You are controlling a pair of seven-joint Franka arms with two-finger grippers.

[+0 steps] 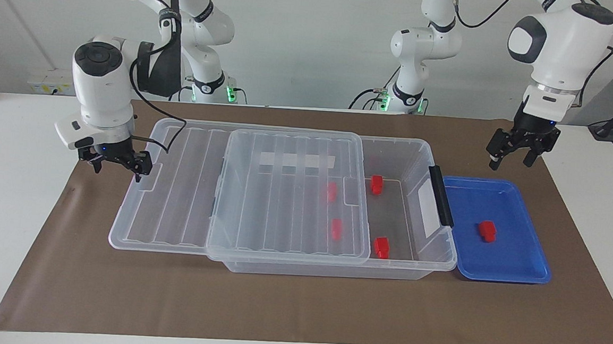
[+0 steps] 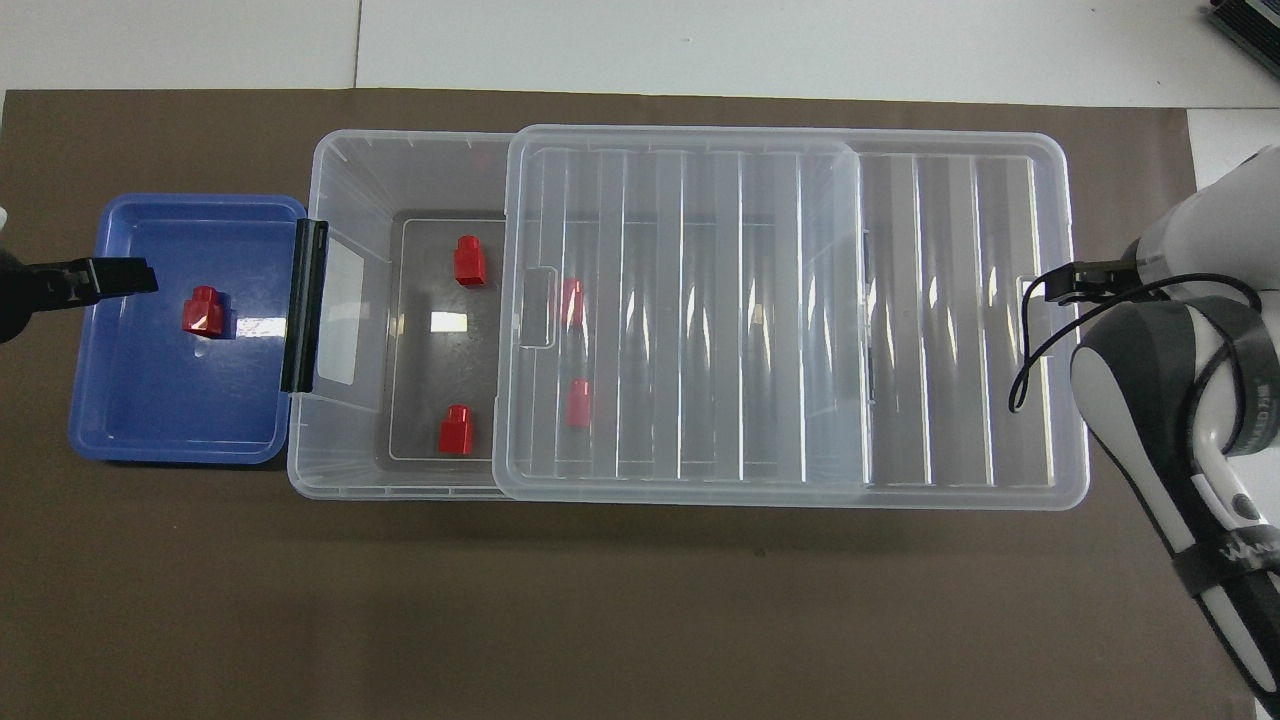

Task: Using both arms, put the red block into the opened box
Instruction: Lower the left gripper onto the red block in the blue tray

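On the brown mat (image 1: 298, 310) that covered the white table (image 1: 13, 175), the box (image 1: 415, 221) lay lengthwise with its ribbed lid (image 1: 284, 192) slid toward the right arm's end, overhanging there and still covering most of the opening. Only the stretch next to the black handle bar (image 1: 441, 195) stood uncovered. Four red pieces were inside: two in the uncovered part (image 1: 376, 184) (image 1: 382, 247) and two under the lid's edge (image 1: 331, 191) (image 1: 336, 228), seen through the plastic. The red block (image 1: 487, 231) lay alone in the blue tray (image 1: 518, 270), which sat just beside the box at the left arm's end, touching or nearly touching its handle end. The left gripper (image 1: 513, 155) hung in the air over the tray, its fingers spread and holding nothing, clear of the block. The right gripper (image 1: 117, 164) sat at the overhanging end of the lid, one fingertip right at the rim; its fingers were spread too, though whether they touched the plastic could not be told. Between the block and the uncovered part of the box stood the box's end wall with the handle bar
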